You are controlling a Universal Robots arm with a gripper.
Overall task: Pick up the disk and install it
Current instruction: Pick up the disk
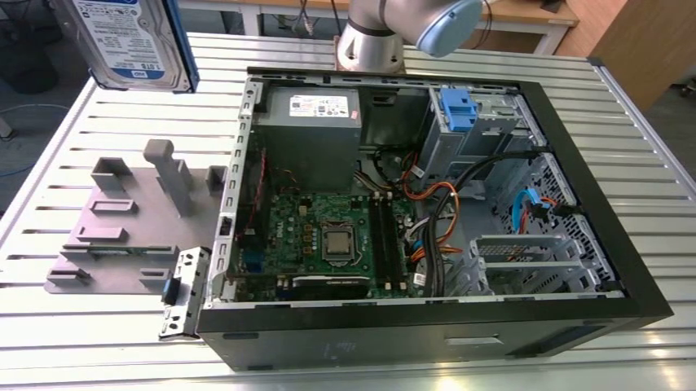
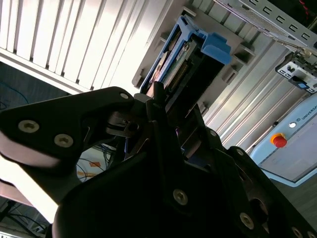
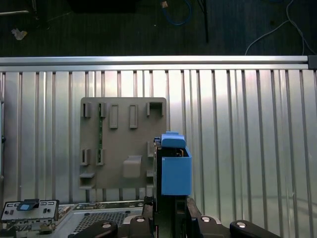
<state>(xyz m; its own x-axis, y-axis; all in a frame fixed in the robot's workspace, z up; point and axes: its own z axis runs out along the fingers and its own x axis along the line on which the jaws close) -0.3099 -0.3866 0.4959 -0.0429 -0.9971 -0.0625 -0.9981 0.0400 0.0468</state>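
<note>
Gripper (image 2: pixel 159 106) clamped on the hard drive (image 1: pixel 129 41), held up off the slatted table (image 1: pixel 109 326), outside the PC case (image 1: pixel 381 334). Prob dense, rigid, shock-sensitive, smooth metal; blue bracket (image 3: pixel 176 171) edges = best hold imo.

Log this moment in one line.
gripper: shut on disk | disk: held off table, over grey plate edge | case: open, disk not in it
</note>
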